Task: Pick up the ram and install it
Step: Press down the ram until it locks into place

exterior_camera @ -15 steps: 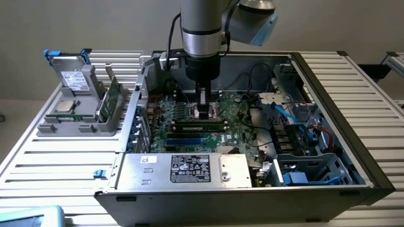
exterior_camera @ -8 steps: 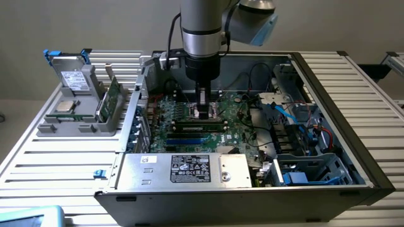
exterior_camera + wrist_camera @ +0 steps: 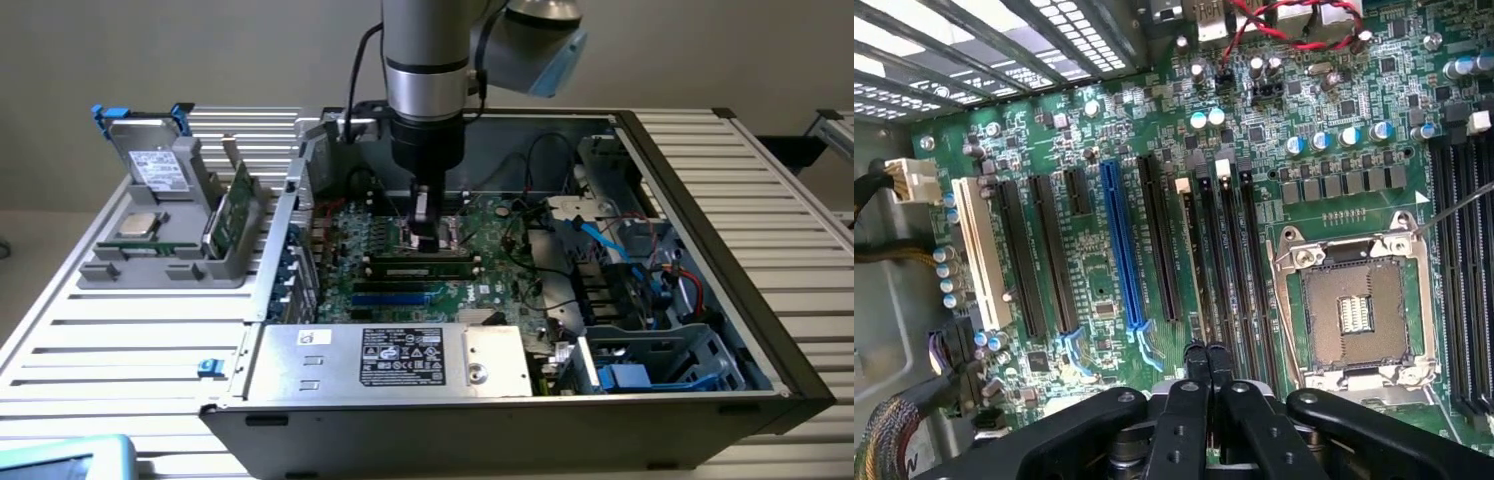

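The ram (image 3: 235,208), a slim green board, stands on edge in the grey holder (image 3: 160,268) outside the case, on the exterior view's left. My gripper (image 3: 424,240) hangs inside the open computer case, low over the green motherboard (image 3: 507,250), well away from the ram. In the wrist view the gripper (image 3: 1204,352) is shut, its two black fingers pressed together with nothing between them. The fingertips hover above a row of long black memory slots (image 3: 1229,270), beside the open, empty processor socket (image 3: 1351,312). A long dark module (image 3: 422,266) lies along a slot just in front of the gripper.
The holder also carries a grey drive box (image 3: 158,165) and a square silver chip (image 3: 139,224). Inside the case are the power supply (image 3: 400,360), red and black cables (image 3: 1294,25), a blue cable (image 3: 598,238) and a drive cage (image 3: 654,360). The case walls (image 3: 707,220) ring the motherboard.
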`<action>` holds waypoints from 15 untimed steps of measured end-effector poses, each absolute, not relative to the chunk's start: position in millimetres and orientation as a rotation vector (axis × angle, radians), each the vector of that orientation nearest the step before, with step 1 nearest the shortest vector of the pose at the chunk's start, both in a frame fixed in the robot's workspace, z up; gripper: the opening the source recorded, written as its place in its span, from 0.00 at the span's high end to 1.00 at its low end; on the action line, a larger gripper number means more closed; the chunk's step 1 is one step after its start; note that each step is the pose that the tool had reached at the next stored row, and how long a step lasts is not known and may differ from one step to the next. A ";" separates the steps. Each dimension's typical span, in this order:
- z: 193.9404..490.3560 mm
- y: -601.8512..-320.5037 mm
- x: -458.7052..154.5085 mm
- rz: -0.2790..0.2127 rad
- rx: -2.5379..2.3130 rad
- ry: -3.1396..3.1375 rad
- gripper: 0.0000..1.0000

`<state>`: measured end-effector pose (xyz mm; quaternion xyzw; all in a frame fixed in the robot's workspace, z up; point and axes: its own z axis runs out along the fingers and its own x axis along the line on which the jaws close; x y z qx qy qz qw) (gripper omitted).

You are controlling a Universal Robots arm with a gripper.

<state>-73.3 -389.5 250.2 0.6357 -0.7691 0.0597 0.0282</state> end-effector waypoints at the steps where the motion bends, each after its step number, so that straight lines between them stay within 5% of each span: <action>1: 250.2 -389.5 -73.3 0.183 1.944 -2.387 0.89; 15: 249.5 -389.5 -73.3 0.178 1.706 -2.554 0.89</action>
